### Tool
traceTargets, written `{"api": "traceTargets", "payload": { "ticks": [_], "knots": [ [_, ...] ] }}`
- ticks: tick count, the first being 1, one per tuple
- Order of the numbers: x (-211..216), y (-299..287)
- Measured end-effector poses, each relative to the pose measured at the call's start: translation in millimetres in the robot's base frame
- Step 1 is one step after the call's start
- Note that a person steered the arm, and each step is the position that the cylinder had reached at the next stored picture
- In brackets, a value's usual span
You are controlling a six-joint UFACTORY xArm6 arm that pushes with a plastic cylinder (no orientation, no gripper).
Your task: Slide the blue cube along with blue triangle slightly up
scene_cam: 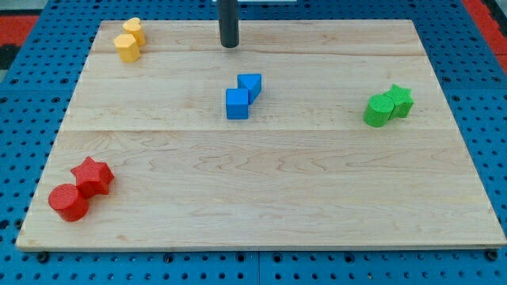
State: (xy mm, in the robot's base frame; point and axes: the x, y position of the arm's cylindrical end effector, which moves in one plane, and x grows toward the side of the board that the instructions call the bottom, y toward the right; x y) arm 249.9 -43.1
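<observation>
Camera view frames are showing a wooden board (pixel 261 198) being laid over a blue pegboard (pixel 32 79). My tip (pixel 229 45) is being held near the view's top, just left of centre, touching no block; no jaws are being carried by the rod, so nothing is being clamped or opened. The blue cube (pixel 236 104) is being seen near the board's middle, below the tip and well apart from it. The blue triangle (pixel 250 85) is being seen touching the cube at its upper right. Two yellow blocks (pixel 129 39), shapes unclear, are being kept together at the top left corner. A red star (pixel 93 175) and a red cylinder (pixel 68 203) are being shown touching at the bottom left. A green cylinder (pixel 379 111) and a green star (pixel 399 100) are being shown touching at the right.
</observation>
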Motion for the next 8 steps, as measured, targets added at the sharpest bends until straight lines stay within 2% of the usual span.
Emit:
{"api": "traceTargets", "payload": {
  "ticks": [2, 4, 6, 7, 8],
  "knots": [
    [-6, -15],
    [-35, -65],
    [-35, -66],
    [-15, -58],
    [36, -47]
  ]
}}
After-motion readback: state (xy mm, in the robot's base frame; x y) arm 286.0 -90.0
